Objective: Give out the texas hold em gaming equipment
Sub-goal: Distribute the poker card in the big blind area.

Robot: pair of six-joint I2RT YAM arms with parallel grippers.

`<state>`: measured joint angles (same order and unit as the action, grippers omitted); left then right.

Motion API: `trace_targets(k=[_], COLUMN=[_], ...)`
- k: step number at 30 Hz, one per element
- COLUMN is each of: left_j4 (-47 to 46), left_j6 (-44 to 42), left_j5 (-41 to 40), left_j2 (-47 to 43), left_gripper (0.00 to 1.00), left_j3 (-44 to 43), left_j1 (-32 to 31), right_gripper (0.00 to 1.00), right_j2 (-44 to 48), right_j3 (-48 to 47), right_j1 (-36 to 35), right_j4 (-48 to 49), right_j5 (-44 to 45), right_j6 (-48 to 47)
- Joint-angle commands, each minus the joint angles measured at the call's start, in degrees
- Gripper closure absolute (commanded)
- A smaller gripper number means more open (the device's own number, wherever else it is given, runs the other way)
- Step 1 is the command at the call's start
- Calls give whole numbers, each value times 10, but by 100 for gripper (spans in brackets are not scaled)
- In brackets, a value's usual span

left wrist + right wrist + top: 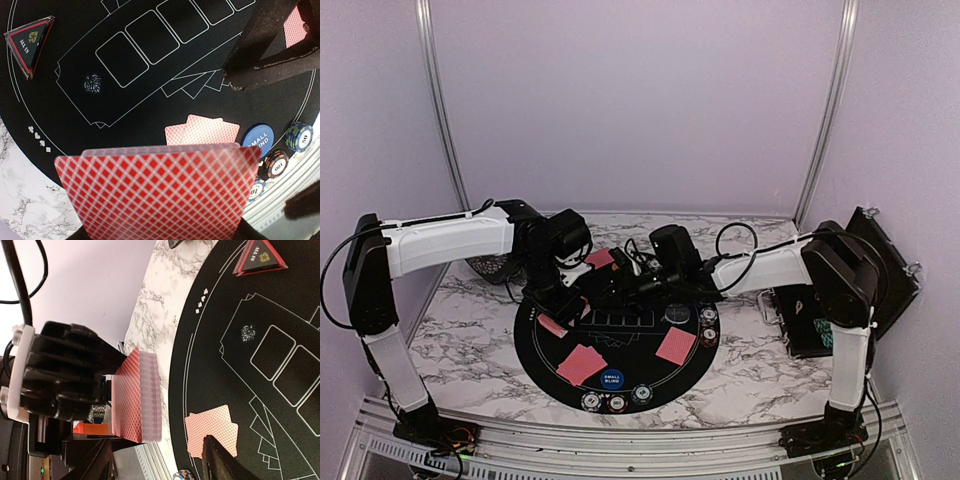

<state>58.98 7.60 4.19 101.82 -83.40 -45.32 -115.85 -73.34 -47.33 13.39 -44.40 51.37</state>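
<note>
Red-backed deck [155, 192] sits pinched from either side in the left gripper [160, 231], held above the 9 o'clock rim of the black mat [545, 365]. From overhead its long axis looks to run roughly from 10 to 4 o'clock, and it is tilted rather than flat.

The right gripper [157, 445] is the free one. Its fingers stand apart with nothing between them, and in its own camera the deck lies ahead and a little to the left, stacked edges turned toward it. Overhead, that puts the deck near it, at about 8 o'clock. I judge the next card has to come off that way, right hand reaching to the left hand's stack.

Further out, one dealt pair [582, 363] lies on the mat at 7 o'clock and another pair [676, 346] at 4. The blue small-blind button [257, 141] and striped chips [276, 164] sit near 6 o'clock. The triangular all-in marker [30, 42] lies on the mat well apart from them.
</note>
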Motion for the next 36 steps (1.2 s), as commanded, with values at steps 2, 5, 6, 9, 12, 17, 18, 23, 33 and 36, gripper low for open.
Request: trace_targets(k=[2,5,6,9,12,17,18,23,33,36], left_j4=[-5,-4,-4,-4,-4,-4,-4,-4,-4,-4], left_j6=[-6,-6,-6,-7,-8,-8,-8,-9,-7,-7], left_j5=[8,8,7,8,8,7,7,5,2,1], left_j2=[-23,-23,-23,-23,-22,-22,-22,-24,-28,-30], left_gripper=[43,43,43,43,43,43,43,43,43,43], left_j3=[-10,-12,-12,-14,-15,-15,-15,-14,-15,-15], left_j1=[1,1,1,1,1,1,1,2,1,1], right_gripper=[41,40,40,41,41,41,41,43,50,54], right_j2=[-17,-25,-27,-37,-46,-59,-61,-76,-94,-93], right_j3=[-31,-35,-37,-44,-51,-62,-63,-70,-77,-74], right_j1=[2,2,2,2,2,-5,-6,-13,-19,-16], right_j4=[47,56,57,63,76,88,92,106,119,113], right_j5=[-21,-26,-28,-31,-39,-45,-47,-54,-60,-55], right_j6=[26,31,32,36,46,57,60,73,86,83])
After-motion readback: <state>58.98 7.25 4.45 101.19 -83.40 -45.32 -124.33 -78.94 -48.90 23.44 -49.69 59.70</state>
